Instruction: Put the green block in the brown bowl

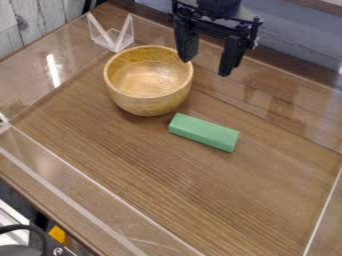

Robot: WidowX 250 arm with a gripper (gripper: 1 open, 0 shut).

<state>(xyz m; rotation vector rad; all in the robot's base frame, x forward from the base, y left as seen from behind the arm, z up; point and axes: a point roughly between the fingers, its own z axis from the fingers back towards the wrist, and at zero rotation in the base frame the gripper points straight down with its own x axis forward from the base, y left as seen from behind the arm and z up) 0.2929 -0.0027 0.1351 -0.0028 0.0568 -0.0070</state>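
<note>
- The pincer (210, 54) is positioned above the wooden table (147, 165), its jaws held apart.
- The green block (205, 133) is seen below the pincer — flat on the tabletop.
- The brown bowl (148, 81) is located beside the pincer, near the block.

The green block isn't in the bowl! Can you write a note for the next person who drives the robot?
Tool: open, nothing held, up near the back of the table.
Green block: flat on the wooden table, outside the bowl, towards the viewer from the tool.
Brown bowl: upright beside the block, with nothing in it that I can see.
Done: nothing of the job yet.
Left: grip the block, lift it over the rim, let go inside the bowl.
</note>
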